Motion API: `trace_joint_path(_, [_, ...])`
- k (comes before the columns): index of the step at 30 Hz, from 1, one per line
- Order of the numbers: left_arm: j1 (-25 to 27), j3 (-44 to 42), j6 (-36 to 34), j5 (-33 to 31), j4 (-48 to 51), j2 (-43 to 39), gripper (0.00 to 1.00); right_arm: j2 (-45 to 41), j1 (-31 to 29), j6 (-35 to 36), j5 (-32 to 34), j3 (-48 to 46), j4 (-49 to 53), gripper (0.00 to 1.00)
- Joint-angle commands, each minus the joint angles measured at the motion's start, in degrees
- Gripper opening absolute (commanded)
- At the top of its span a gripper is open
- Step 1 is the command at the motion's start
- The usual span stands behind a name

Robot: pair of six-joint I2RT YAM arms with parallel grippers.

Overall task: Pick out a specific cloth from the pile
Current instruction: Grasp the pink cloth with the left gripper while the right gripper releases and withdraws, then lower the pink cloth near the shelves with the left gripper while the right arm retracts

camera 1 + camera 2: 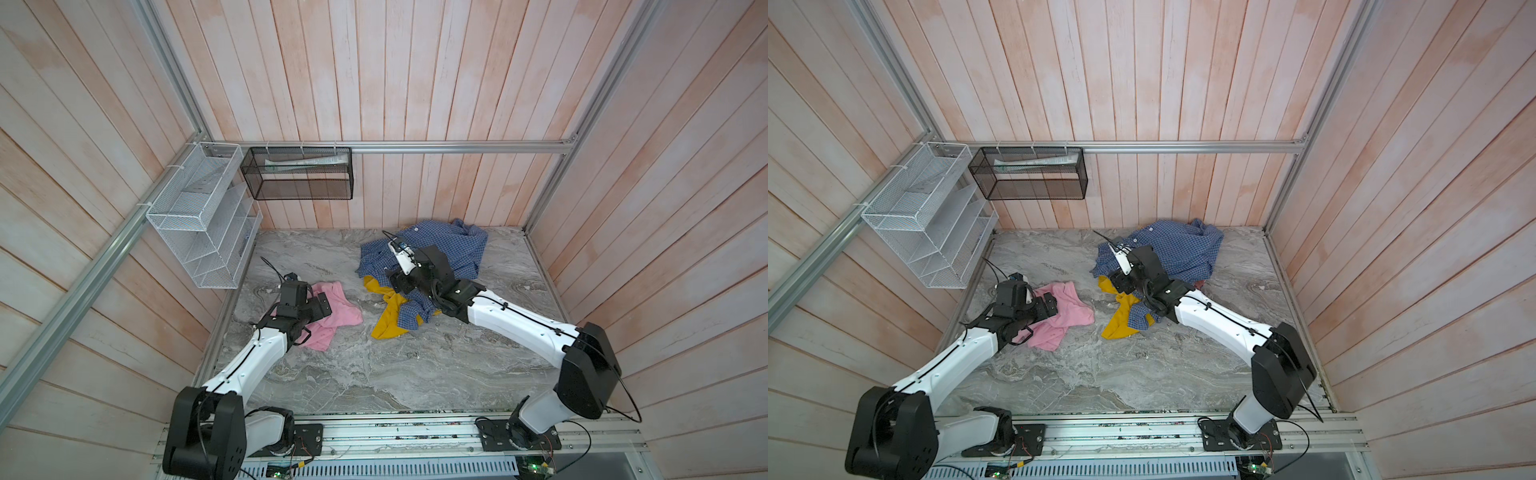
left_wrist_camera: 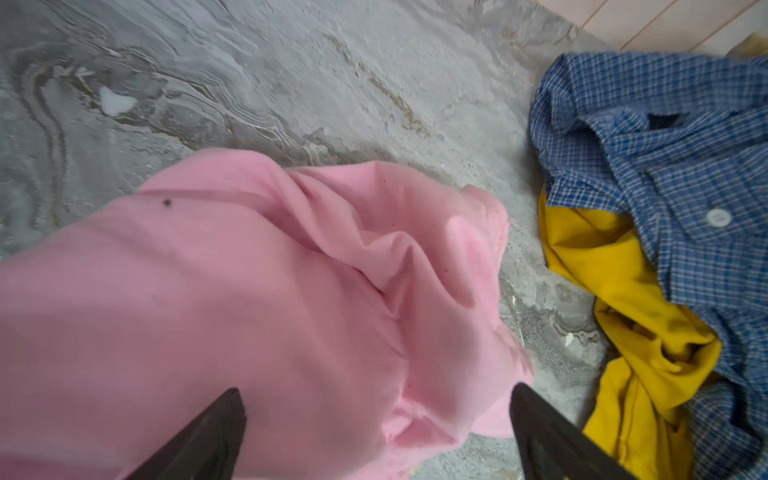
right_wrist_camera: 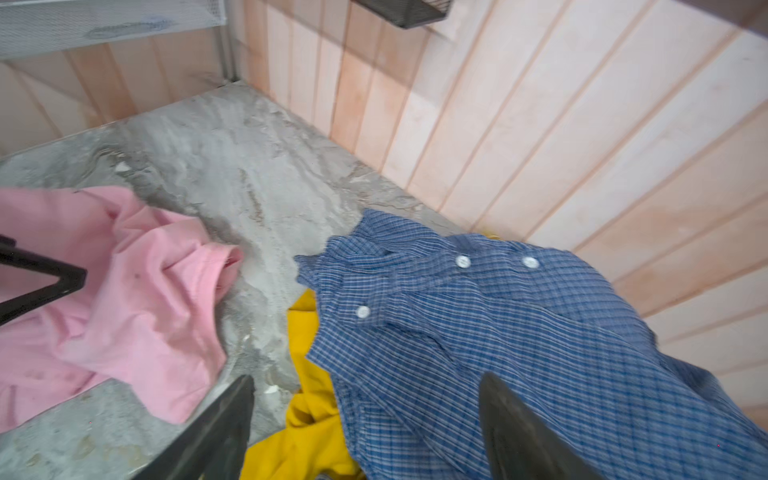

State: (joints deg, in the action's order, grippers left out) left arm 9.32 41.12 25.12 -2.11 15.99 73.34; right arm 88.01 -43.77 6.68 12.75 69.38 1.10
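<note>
Left claw (image 2: 376,392) spread to its widest and gripping nothing. The pink cloth (image 1: 343,309) lies bunched directly beneath and ahead of its tips, on the surface (image 1: 374,374), with bare marble between it and the pile (image 1: 457,241). Right claw (image 3: 368,378) likewise wide apart and empty, poised over the blue checked shirt (image 3: 498,332) and mustard cloth (image 3: 307,415). Judgement: cloth looks separated out, so the next move is lifting the left claw straight up, tips clear of the folds.
</note>
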Motion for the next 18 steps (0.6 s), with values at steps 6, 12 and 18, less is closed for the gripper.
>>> trace_joint_path(6, [-0.1, 8.8, -7.3, 3.0, 7.8, 12.6, 0.92, -13.2, 7.6, -4.1, 6.1, -7.3, 2.4, 0.85])
trace_joint_path(12, [0.9, 11.8, -7.5, -0.2, 11.5, 19.3, 0.76, -19.7, 12.8, -5.1, 7.6, -11.4, 4.9, 0.85])
trace_joint_path(18, [0.0, 13.1, -3.5, -1.6, 12.4, 25.2, 0.73, -24.2, 17.2, -6.6, 6.9, -14.9, 5.9, 0.85])
